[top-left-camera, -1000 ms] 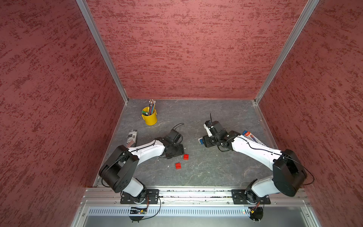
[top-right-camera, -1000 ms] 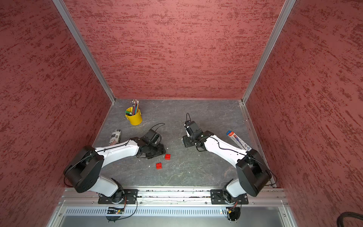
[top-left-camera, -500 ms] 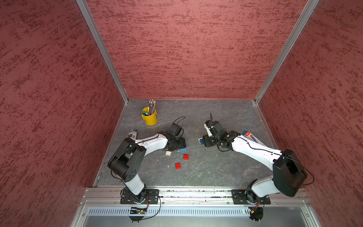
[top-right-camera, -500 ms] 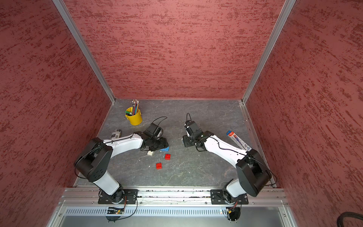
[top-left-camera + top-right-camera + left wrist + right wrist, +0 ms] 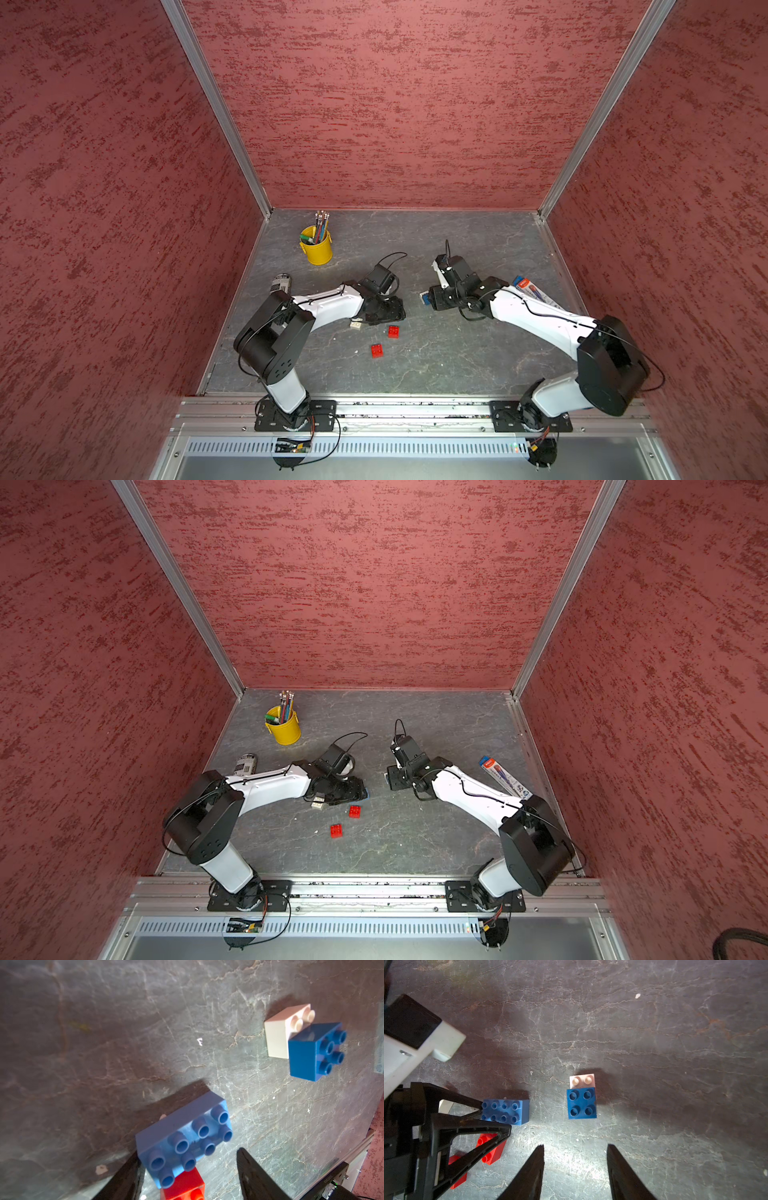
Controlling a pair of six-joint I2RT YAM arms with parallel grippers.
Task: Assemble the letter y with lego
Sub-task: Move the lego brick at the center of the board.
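Top view: grey veined tabletop (image 5: 457, 365) under scattered lego (image 5: 393, 331), red textured walls (image 5: 395, 104)

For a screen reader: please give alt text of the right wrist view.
A blue square brick sits half over a white brick on the grey table. The left gripper, jaws open, meets a longer blue brick; the right gripper hangs empty.

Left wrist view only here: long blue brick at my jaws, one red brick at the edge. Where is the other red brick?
Observer: The second red brick lies loose, apart from the first red brick, on the robot's side of it.
Operator: Any spare white brick?
Observer: Yes, a loose white brick lies just behind the left gripper.
Operator: Right arm?
Observer: The right gripper hovers open and empty, jaws lined up on the blue square brick.
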